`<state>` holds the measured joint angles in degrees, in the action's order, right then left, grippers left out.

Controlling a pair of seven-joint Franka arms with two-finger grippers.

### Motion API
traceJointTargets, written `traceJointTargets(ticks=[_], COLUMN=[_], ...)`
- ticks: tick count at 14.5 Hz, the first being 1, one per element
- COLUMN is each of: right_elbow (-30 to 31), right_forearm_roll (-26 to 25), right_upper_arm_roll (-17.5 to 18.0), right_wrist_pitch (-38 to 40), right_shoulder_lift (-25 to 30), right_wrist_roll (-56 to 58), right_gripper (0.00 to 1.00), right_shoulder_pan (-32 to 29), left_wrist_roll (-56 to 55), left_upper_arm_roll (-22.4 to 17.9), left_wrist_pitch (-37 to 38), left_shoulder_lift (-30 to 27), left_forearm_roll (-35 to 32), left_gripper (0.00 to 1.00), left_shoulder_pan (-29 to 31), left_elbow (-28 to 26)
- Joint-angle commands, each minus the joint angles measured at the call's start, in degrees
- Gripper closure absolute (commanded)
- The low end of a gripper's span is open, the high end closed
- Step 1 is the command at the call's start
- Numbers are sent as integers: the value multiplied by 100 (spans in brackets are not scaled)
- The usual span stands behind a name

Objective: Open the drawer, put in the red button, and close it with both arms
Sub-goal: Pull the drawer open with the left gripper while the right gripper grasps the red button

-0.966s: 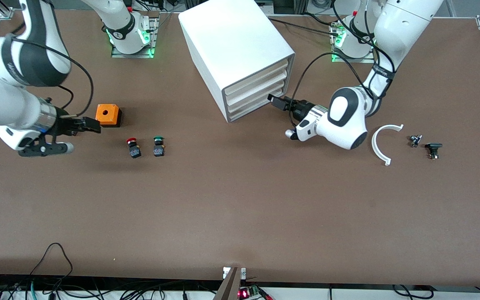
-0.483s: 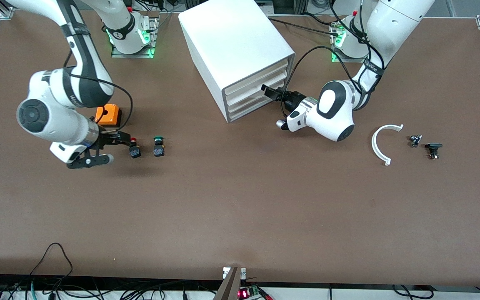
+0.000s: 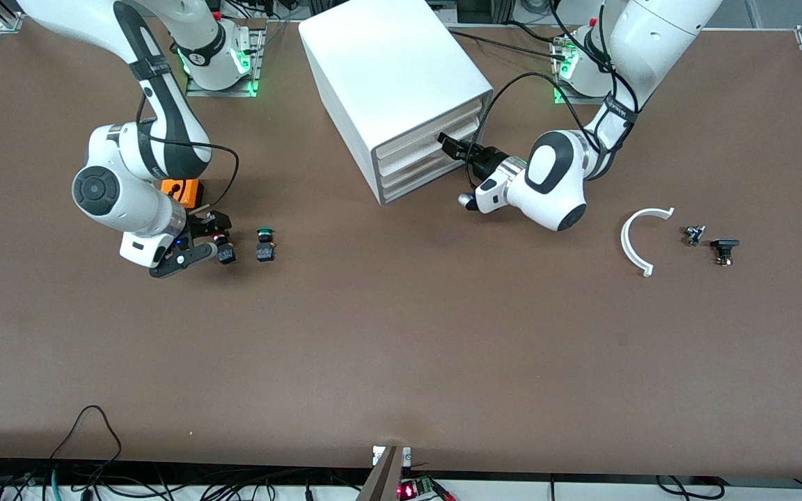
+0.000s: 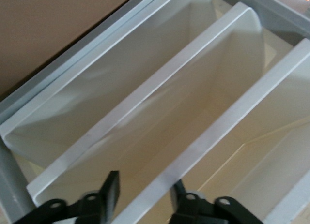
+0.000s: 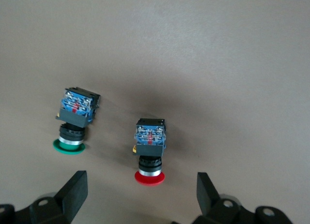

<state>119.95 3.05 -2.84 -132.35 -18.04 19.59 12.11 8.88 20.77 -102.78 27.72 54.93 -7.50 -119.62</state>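
My right gripper (image 5: 140, 195), fingers spread wide, hangs over the red button (image 3: 222, 247), which lies toward the right arm's end of the table; the green button (image 5: 73, 122) lies just beside, so drifting could nudge it. My left gripper (image 4: 143, 200), parted, straddles the middle drawer (image 3: 423, 152) front; a shallow bite may slip.

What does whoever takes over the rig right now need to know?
Left gripper: fingers open, at the middle drawer front of the cabinet.
Right gripper: fingers open, over the red button, not gripping it.
The red button lies on the table beside the green button.
Done: both arms in place.
Left: open the drawer, put the red button in, close the drawer.
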Motion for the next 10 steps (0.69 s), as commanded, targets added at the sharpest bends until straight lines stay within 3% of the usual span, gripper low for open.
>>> traceJointTargets(ticks=[1,3,6,8,9,10], right_elbow=[388,416,363,345,310,284], right_forearm_roll=[-85,-76,-15,-6,-6,3], right_upper_arm_roll=[12,12,20,20,20,20], right_wrist_pitch=[-553,-695,-800,-898,-907,-959], right_shoulder_lift=[-7,-112,-288,-376,-411,-464], right_wrist_roll=[291,239,63,-165,-218,-228], right_gripper=[0,0,0,0,0,0], right_shoulder_pan=[-16,-25,-34,-34,-34,-34], left_wrist_roll=[123,123,132,254,272,264], left_upper_arm_roll=[-11,-195,-809,-1048,-1057,-1057], left_wrist_pitch=[-75,-93,-102,-538,-689,-664], left_shoulder_lift=[-257,-319,-319,-311,-319,-345], left_forearm_roll=[97,35,17,17,17,17], left_gripper=[100,100,100,100,57,1], left_shoulder_pan=[126,275,346,390,425,460], left_elbow=[-193,-123,123,307,343,343])
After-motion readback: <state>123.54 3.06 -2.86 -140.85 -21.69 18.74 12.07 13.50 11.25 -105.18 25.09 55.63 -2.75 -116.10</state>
